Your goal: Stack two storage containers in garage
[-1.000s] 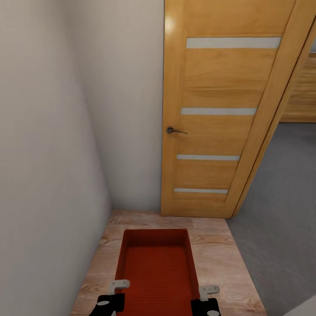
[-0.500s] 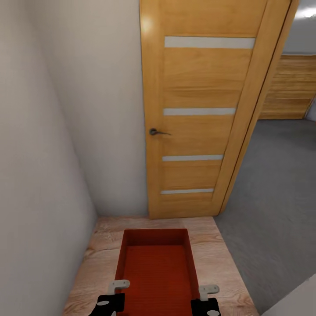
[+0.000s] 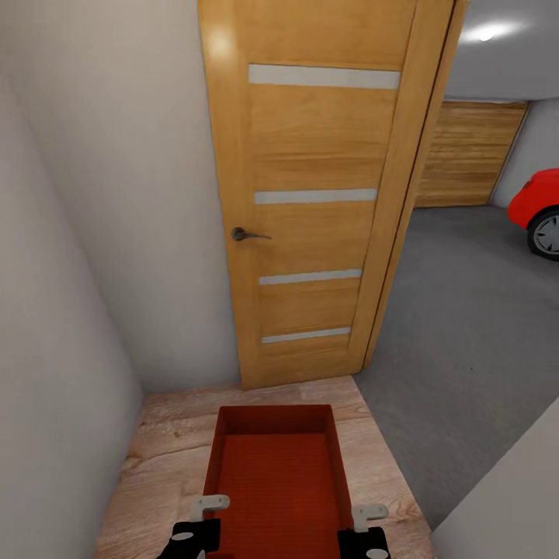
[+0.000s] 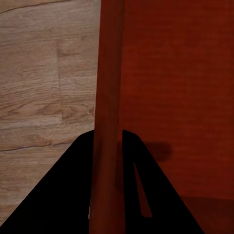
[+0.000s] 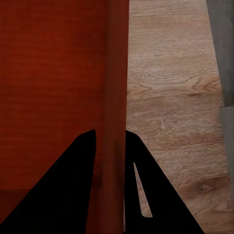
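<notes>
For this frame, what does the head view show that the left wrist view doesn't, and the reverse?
Head view alone: the wooden door with its handle, the white walls, the grey garage floor, part of the red car, and the right claw at the container's right wall. Left wrist view alone: a close look at the left claw straddling the container's left wall, a finger either side. Both share the storage container and the wood-plank flooring.
</notes>
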Robot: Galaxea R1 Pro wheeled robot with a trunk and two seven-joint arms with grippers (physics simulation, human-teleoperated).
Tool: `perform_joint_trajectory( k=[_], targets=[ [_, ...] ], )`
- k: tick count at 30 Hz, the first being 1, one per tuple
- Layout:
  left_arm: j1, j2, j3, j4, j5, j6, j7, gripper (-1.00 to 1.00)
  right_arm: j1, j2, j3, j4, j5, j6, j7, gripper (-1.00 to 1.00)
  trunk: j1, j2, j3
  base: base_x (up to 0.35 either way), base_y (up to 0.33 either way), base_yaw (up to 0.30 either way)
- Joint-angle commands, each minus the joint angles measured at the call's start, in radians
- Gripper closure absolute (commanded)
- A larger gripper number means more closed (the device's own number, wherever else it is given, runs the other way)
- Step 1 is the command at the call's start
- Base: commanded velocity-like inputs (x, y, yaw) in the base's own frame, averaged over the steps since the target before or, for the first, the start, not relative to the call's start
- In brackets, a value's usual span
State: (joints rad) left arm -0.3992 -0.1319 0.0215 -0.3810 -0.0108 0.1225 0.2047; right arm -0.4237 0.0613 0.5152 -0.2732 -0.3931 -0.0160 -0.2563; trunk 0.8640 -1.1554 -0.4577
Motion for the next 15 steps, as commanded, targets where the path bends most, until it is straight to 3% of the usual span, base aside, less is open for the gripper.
perform_joint_trajectory(
  k=[1,15],
  targets=[
    [0.0,-0.002,-0.067,-0.001,0.011,0.005,-0.002,1.0,-0.001,0.0,0.011,0.003,-0.011,-0.004,-0.009,1.0,0.0,-0.001,-0.001,0.0,0.0,-0.031],
    [0.0,-0.002,-0.067,-0.001,0.011,0.005,-0.002,1.0,-0.001,-0.001,0.011,0.002,-0.012,-0.005,-0.009,1.0,0.0,-0.001,-0.001,0.0,0.0,-0.003]
  ],
)
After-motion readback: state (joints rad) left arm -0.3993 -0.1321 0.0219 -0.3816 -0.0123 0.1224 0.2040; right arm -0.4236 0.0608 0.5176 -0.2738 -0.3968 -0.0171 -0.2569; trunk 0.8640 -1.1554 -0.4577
